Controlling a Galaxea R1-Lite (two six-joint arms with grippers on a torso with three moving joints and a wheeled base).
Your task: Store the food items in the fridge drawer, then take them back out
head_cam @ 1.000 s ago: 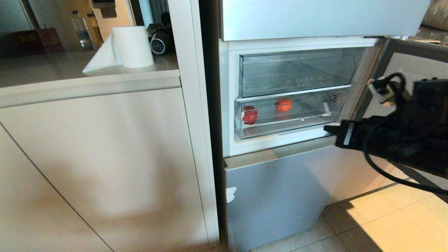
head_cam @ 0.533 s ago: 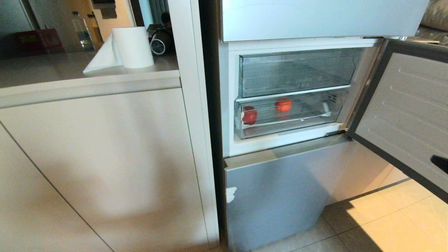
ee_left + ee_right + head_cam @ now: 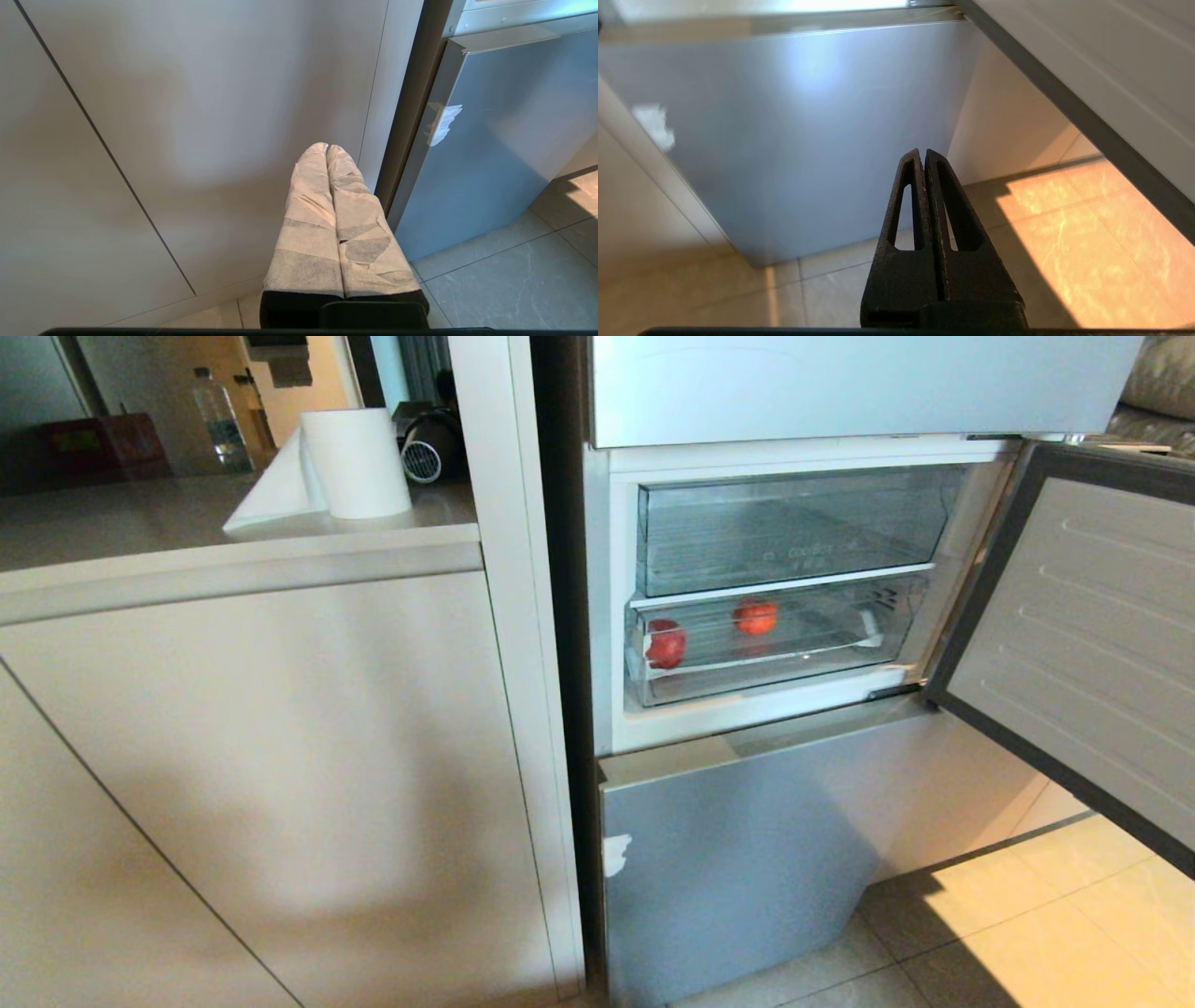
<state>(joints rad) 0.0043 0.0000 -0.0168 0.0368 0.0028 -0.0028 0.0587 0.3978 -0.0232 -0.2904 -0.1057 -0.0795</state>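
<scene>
- Low before the fridge's closed bottom door (image 3: 794, 135), the right claw (image 3: 924, 156) points down and forward, its two black fingers (image 3: 906, 205) pressed together with nothing between them; sunlit floor tiles (image 3: 1069, 242) lie beyond its tips, and the open door (image 3: 1111, 79) hangs above it to one side.
- Facing the pale cabinet panel (image 3: 196, 116), the left claw (image 3: 327, 148) also sits low, its tape-wrapped fingers (image 3: 308, 224) pressed together and empty; the fridge's bottom door stands just beside its tips.
- Neither arm shows in the head view.
- Well above both claws, the drawer (image 3: 775, 658) sits pushed into the fridge, with two red fruits inside: one fruit (image 3: 666, 643) at its left front corner, the other fruit (image 3: 756, 616) further back near the middle, apart from each other.
- Over that drawer sits an upper drawer (image 3: 794, 527) with small lettering on its front, too faint to read.
- A torn white sticker (image 3: 616, 854) marks the bottom door's left edge; no writing shows on it.
</scene>
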